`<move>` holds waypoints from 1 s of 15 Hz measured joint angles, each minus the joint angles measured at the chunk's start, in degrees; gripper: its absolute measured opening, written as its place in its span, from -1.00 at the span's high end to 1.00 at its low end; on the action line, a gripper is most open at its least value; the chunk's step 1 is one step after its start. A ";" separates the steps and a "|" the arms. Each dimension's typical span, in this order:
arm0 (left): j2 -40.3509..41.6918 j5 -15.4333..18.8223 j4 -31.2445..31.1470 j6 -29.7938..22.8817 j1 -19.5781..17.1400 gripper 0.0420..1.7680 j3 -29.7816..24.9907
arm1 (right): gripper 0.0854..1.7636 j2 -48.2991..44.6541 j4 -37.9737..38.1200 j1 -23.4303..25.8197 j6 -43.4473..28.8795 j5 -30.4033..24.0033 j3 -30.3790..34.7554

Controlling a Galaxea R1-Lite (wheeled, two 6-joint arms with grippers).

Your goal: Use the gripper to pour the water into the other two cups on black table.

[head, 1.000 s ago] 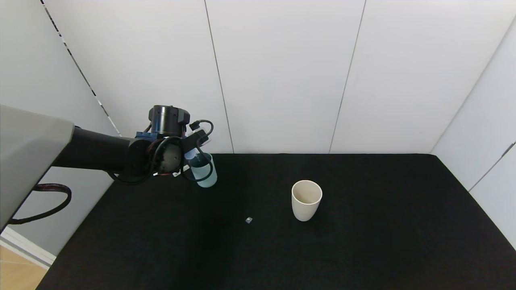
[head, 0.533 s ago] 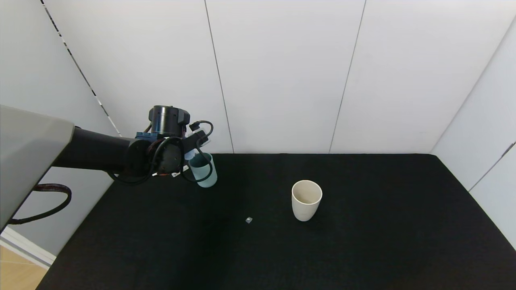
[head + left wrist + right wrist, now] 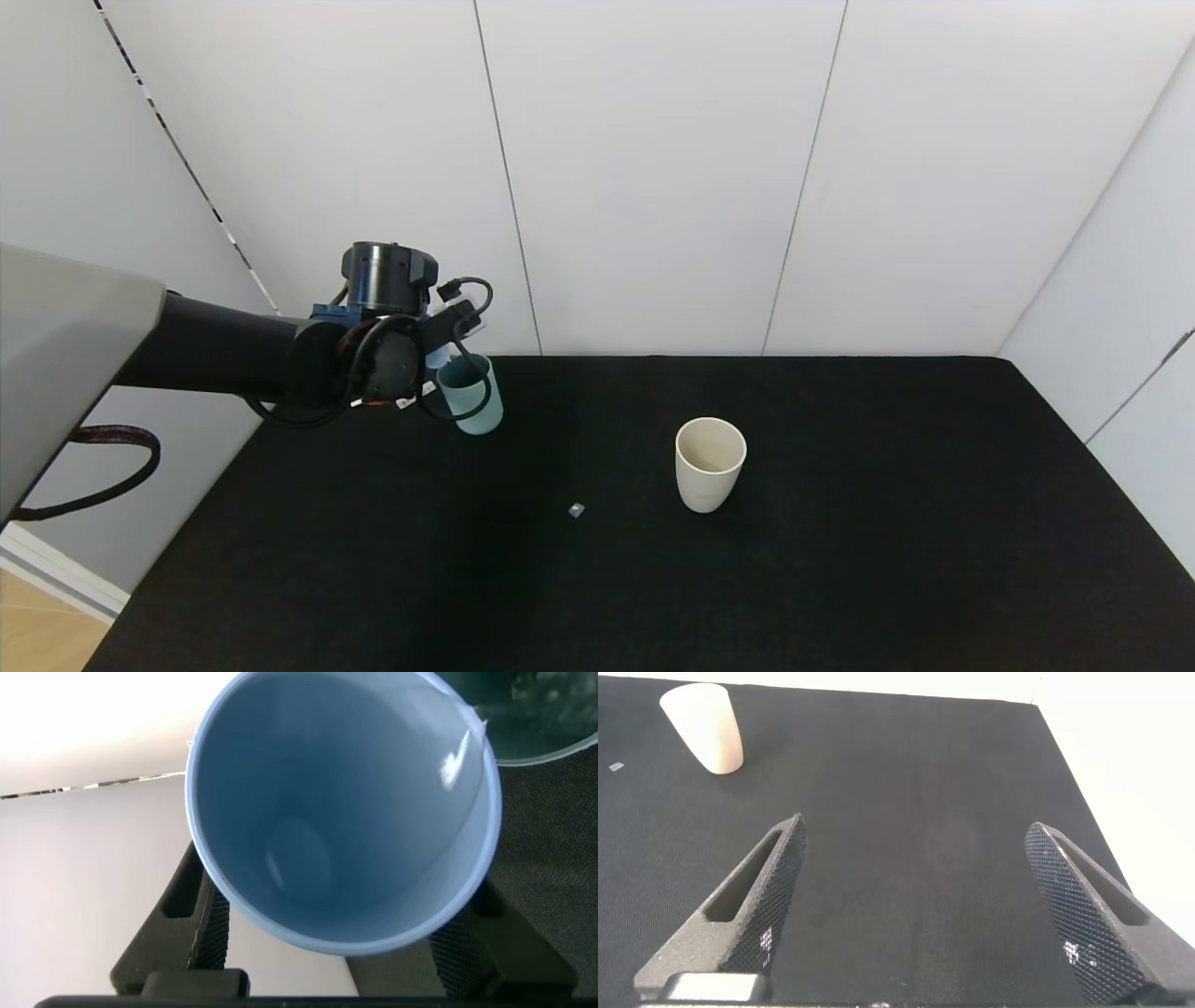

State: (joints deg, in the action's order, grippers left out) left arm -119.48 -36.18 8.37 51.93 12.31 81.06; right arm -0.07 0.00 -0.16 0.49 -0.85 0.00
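Over at the far left edge of the black table, your left gripper holds the light blue cup tipped over the sage green cup. It has eased back slightly over the last second, so that pour looks nearly finished. Mid-table, the cream cup stands waiting, apparently unfilled. Your right gripper hovers wide open, holding nothing.
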 joint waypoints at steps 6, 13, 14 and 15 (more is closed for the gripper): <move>0.90 0.30 6.92 -1.27 -0.05 -0.33 -1.60 | -0.94 0.00 0.00 0.00 0.02 0.00 0.00; 4.38 3.78 7.52 -13.04 -0.20 -0.33 -6.00 | -0.94 0.00 0.00 0.00 0.02 0.01 0.00; 5.34 4.05 7.50 -13.70 -0.20 -0.33 -6.78 | -0.94 0.00 0.00 0.00 0.02 0.00 0.00; 6.55 4.44 7.50 -14.36 -0.20 -0.33 -7.68 | -0.94 0.00 0.00 0.00 0.02 0.00 0.00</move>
State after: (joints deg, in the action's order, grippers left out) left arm -112.93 -31.74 15.87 37.57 12.12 73.38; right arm -0.07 0.00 -0.16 0.51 -0.85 0.00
